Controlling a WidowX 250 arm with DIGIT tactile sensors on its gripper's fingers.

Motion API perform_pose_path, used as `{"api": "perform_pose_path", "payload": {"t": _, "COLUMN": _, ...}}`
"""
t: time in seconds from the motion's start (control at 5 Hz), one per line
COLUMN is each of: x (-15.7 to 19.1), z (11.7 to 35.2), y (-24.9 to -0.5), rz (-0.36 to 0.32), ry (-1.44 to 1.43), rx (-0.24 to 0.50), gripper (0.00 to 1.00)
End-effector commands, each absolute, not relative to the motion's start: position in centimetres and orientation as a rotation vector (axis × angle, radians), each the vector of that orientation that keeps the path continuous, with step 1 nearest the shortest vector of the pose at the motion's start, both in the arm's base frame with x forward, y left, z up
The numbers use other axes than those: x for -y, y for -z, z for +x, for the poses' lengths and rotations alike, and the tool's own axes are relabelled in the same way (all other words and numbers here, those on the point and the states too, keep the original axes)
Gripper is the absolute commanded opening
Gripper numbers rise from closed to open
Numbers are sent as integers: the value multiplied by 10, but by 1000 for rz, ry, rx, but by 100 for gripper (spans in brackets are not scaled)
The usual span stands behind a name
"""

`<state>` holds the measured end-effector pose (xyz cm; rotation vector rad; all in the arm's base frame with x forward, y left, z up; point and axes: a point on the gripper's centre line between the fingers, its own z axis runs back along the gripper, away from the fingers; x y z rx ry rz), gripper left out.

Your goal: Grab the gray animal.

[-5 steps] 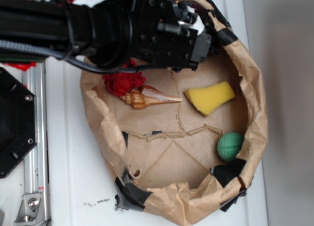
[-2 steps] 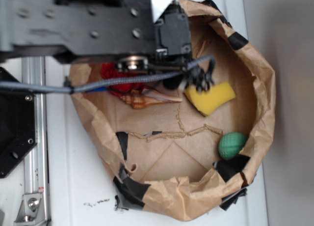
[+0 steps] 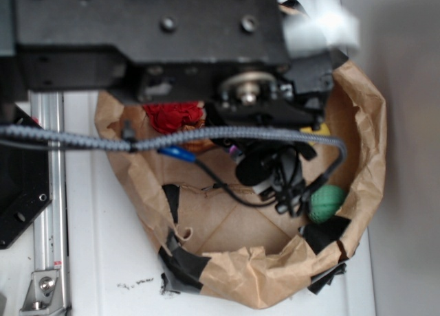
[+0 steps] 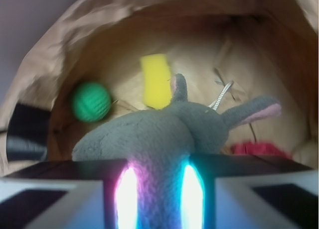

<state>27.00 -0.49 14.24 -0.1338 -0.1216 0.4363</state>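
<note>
Arm (image 3: 151, 41) spans the upper exterior view, over the paper bowl (image 3: 364, 144) on the white tabletop (image 3: 96, 261). Wrist view: end effector (image 4: 158, 189) is clamped on the gray animal (image 4: 164, 134), body pinched between the two lit fingers (image 4: 127, 194), ears pointing away from the camera, above the bowl floor. Yellow sponge (image 4: 155, 80) lies beyond it. Red flower (image 3: 173, 115) at the bowl's left wall. Green ball (image 3: 326, 202) near the right wall.

white table (image 3: 103, 261), brown paper basin (image 3: 357, 123)
</note>
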Motion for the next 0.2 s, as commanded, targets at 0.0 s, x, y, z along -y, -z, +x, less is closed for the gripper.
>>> {"api": "perform_pose_path", "payload": {"t": 0.0, "x": -12, "z": 286, "y": -153, "rz": -54, "ry": -294, "rx": 245, "gripper": 0}}
